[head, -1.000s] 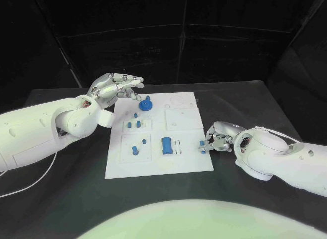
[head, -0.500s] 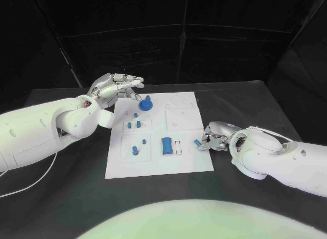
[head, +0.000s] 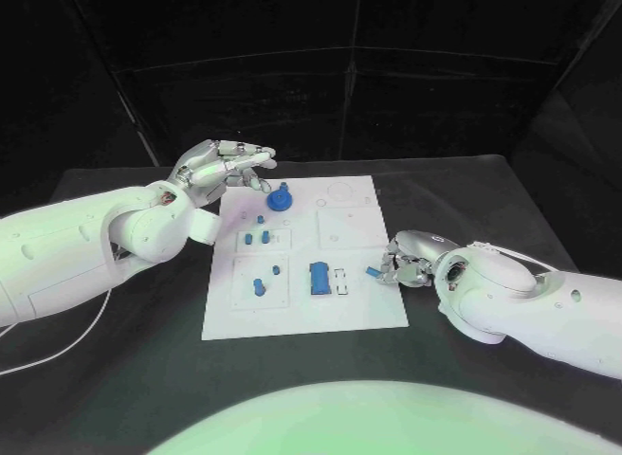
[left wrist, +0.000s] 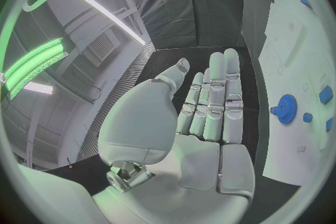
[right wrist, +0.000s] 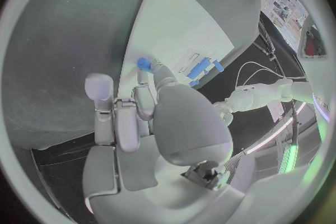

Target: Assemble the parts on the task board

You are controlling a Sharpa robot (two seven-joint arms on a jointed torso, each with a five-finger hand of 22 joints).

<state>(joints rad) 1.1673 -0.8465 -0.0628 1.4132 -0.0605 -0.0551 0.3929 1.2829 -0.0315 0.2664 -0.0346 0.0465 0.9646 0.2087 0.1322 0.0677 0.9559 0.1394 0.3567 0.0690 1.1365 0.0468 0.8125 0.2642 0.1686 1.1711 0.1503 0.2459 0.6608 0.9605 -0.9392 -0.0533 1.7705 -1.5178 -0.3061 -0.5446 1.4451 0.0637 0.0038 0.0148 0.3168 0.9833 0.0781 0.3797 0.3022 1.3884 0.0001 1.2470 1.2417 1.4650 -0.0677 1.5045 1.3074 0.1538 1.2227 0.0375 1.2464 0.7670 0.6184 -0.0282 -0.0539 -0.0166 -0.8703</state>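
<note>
Assembly looks partly done: blue gear (head: 279, 199) seated on white task board (head: 352, 213), right hand (head: 404, 261) pinching small blue peg (head: 375, 273) (unplaced), left hand (head: 223, 163) spread, empty

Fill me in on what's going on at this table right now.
A two-armed robot is putting small blue parts together on a white board. Its right hand sits at the board's right edge, pinching a small blue piece between its fingertips. Its left hand hangs by the board's far left corner, holding nothing, next to a blue gear. Several other blue pieces, including a larger blue block, lie on the board.
</note>
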